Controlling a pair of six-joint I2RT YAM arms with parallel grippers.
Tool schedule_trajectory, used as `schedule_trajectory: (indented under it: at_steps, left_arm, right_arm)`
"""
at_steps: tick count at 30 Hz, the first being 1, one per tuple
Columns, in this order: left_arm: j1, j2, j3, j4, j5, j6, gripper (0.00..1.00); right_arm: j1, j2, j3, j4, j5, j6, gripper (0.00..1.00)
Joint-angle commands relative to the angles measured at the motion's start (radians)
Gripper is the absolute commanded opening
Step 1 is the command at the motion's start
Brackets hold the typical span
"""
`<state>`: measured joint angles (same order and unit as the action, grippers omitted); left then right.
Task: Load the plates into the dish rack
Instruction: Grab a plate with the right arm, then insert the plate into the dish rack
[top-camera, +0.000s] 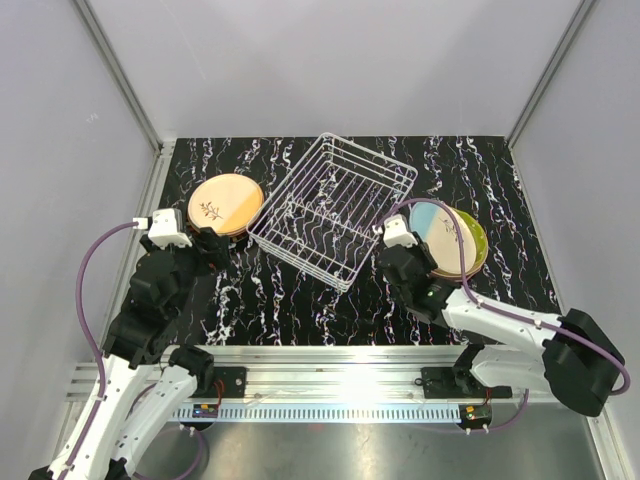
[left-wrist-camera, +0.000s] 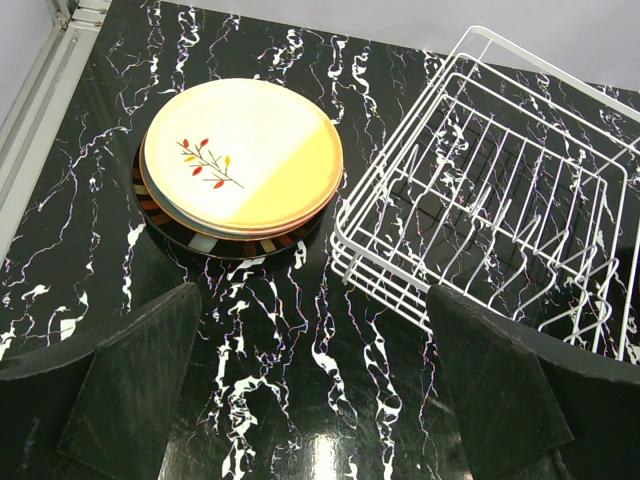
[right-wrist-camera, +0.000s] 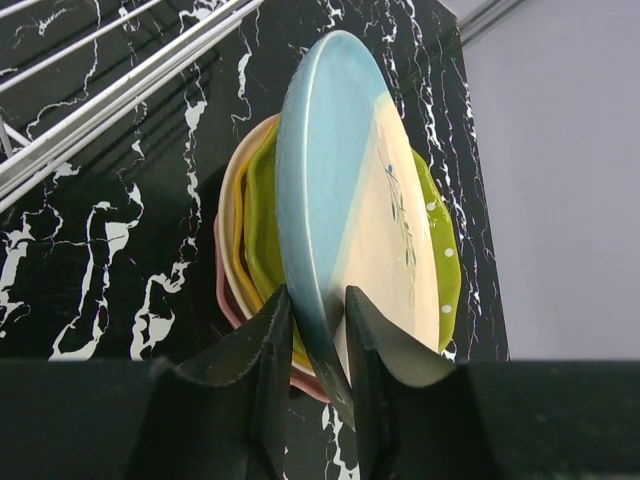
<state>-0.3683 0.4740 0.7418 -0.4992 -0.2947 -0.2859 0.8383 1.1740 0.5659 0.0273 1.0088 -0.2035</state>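
Black marbled desk with grey walls on three sides, and the dish rack sits skewed in the middle with every slot bare. By my reckoning nothing is loaded yet and the whole job lies ahead.

On my right side, the right fingers are pinched on the near rim of the cream-blue plate, one finger on each face. It is tipped up off the yellow-green plate and the pink plate beneath. I cannot tell whether its far rim touches them. That makes it the first plate in hand, not yet over the rack.

The left fingers are spread wide and hold nothing, hanging over the desk short of the left stack. There the peach plate with the sprig lies on top, and darker plates show under it.

For room, the right stack lies just beside the rack's right side, so I judge the carry is short. The rack's top wire is the edge to get over, and the plate would need to stand upright to drop between tines. The left stack sits near the rack's left corner. An open stretch of desk runs in front of the rack between the two arms. The back rail and side walls are well apart from both stacks.
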Motion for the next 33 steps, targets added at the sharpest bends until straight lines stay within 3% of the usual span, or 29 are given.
schedule_trajectory:
  at_steps: [1, 8, 33]
  left_arm:
    - [-0.003, 0.009, 0.005, 0.044, 0.016, 0.004, 0.99]
    - [-0.003, 0.009, 0.005, 0.042, 0.012, 0.004, 0.99]
    - [-0.003, 0.008, 0.002, 0.042, 0.008, 0.004, 0.99]
  right_arm:
    - [-0.005, -0.050, 0.026, 0.019, 0.033, 0.019, 0.08]
    - [-0.005, -0.050, 0.121, -0.101, 0.057, 0.052, 0.00]
    - [-0.007, -0.261, 0.235, -0.124, 0.028, 0.090, 0.00]
